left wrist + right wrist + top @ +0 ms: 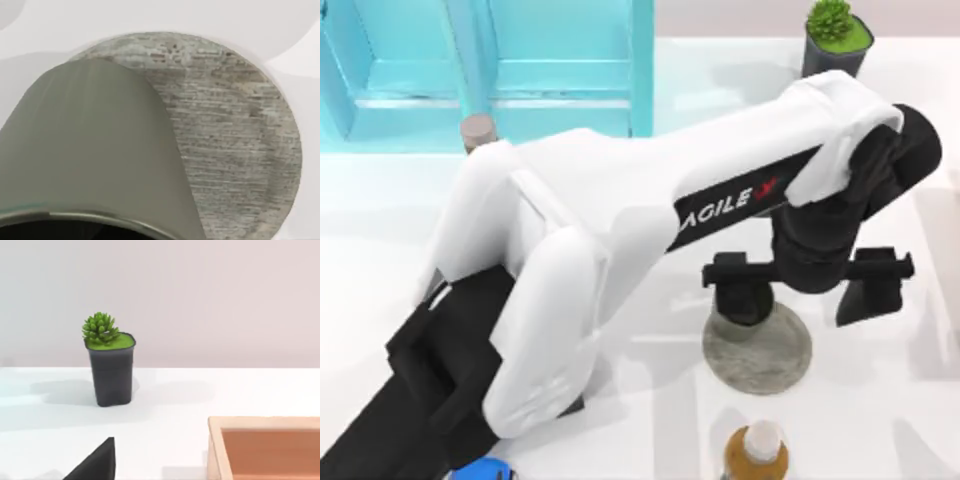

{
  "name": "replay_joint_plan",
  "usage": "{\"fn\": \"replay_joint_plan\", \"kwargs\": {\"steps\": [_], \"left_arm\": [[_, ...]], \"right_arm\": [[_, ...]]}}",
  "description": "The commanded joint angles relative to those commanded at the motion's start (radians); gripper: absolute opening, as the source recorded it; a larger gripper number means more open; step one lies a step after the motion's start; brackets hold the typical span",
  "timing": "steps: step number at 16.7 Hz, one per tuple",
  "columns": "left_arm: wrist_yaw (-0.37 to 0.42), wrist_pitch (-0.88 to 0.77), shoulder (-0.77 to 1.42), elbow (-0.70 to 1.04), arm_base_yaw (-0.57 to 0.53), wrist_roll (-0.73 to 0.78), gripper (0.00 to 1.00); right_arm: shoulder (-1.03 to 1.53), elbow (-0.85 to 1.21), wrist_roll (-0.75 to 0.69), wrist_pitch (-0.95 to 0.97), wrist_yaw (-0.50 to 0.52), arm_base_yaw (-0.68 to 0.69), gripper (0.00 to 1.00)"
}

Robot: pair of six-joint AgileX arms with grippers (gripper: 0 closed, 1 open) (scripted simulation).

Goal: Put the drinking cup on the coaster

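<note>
Cup (pixel 95 150) is seen close up, standing on the coaster's (pixel 235 145) edge side (not its middle). Left gripper (pixel 805 275) is spread wide over it and nothing is held. Job looks nearly done; arm must be lifted away. Plant pot (pixel 111 375) is seen far back

Readable text: one logo, on the arm.
"AGILE" in white letters plus a small red mark, on the black panel (pixel 745 198) of the left arm's (pixel 620 230) forearm, just behind its wrist.
</note>
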Motion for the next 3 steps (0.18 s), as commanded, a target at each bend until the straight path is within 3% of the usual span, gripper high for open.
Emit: {"fn": "replay_joint_plan", "kwargs": {"steps": [3], "left_arm": [[0.0, 0.0, 0.0, 0.0, 0.0, 0.0, 1.0]], "right_arm": [[0.0, 0.0, 0.0, 0.0, 0.0, 0.0, 1.0]]}}
